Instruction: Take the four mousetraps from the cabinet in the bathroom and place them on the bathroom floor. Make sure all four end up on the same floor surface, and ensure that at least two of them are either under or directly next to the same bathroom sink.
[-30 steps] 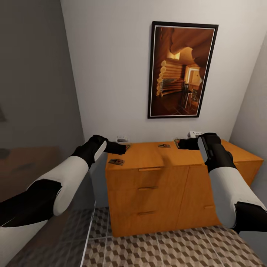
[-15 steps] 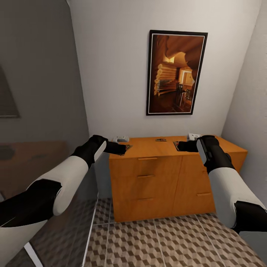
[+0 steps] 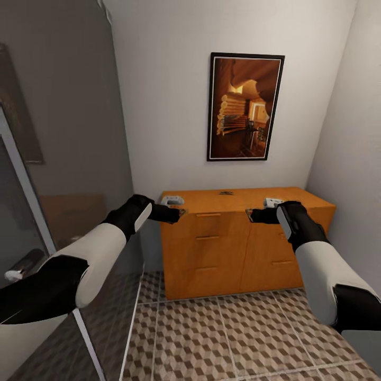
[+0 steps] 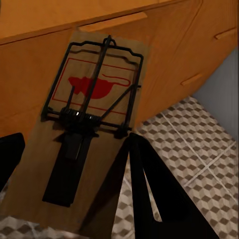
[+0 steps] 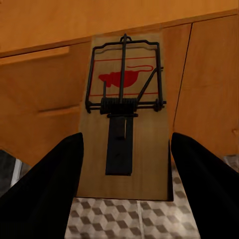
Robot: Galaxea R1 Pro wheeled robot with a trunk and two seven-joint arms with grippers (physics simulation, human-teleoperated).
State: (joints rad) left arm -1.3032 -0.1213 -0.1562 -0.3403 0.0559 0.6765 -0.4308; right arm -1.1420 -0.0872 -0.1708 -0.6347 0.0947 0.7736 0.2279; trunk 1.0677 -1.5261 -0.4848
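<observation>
Each gripper (image 3: 180, 214) (image 3: 248, 215) clamped on trap (image 4: 84, 134) (image 5: 124, 119), held before cabinet (image 3: 238, 248), above floor (image 3: 222, 338). Third trap (image 3: 226, 192) lay on cabinet top. Risk: thin boards slipping, dropping, landing far from sink.

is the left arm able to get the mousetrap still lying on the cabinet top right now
Probably not: the left gripper is already shut on a mousetrap, and the spare mousetrap lies far back on the cabinet, beyond the gripper.

Head view high, facing cabinet (image 3: 233, 238); wrist views close on held mousetraps, cabinet front shared behind
</observation>
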